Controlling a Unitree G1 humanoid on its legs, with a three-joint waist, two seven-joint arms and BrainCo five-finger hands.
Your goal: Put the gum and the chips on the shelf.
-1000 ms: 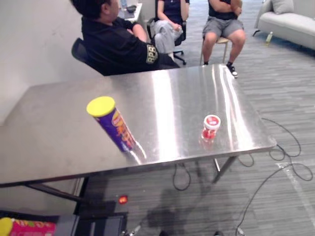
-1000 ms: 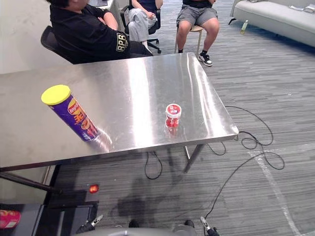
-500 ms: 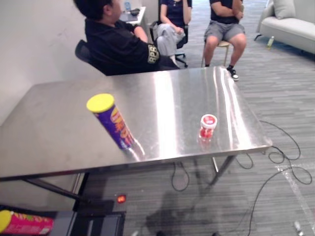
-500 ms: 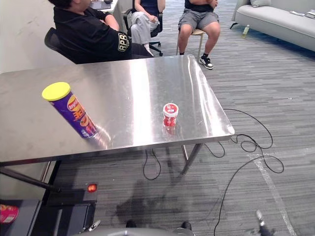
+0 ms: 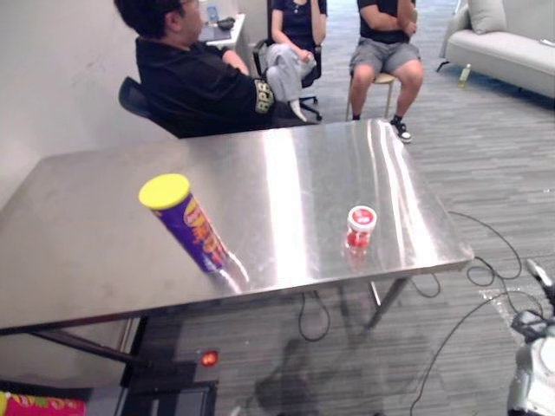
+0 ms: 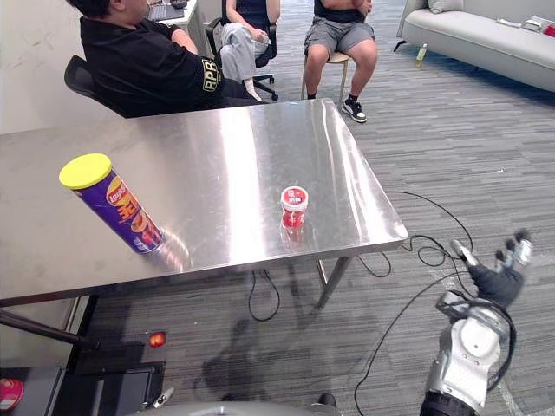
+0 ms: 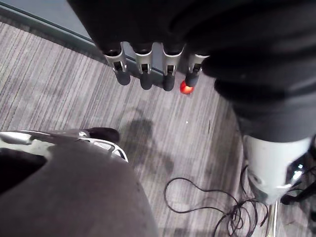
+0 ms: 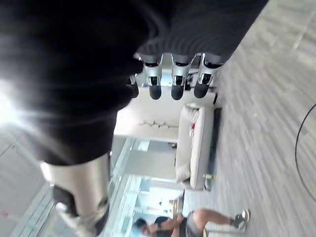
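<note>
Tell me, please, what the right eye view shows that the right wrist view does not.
The right eye view adds the table with the chips can and the gum tub standing apart on it, untouched. The right wrist view adds a close look at the fingers, straight and holding nothing. Both show the right hand, past the table's right side, the pale sofa and a seated person in shorts.

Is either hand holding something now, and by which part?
Nothing is held: the left hand and the right hand are open; chips and gum are on the table.
</note>
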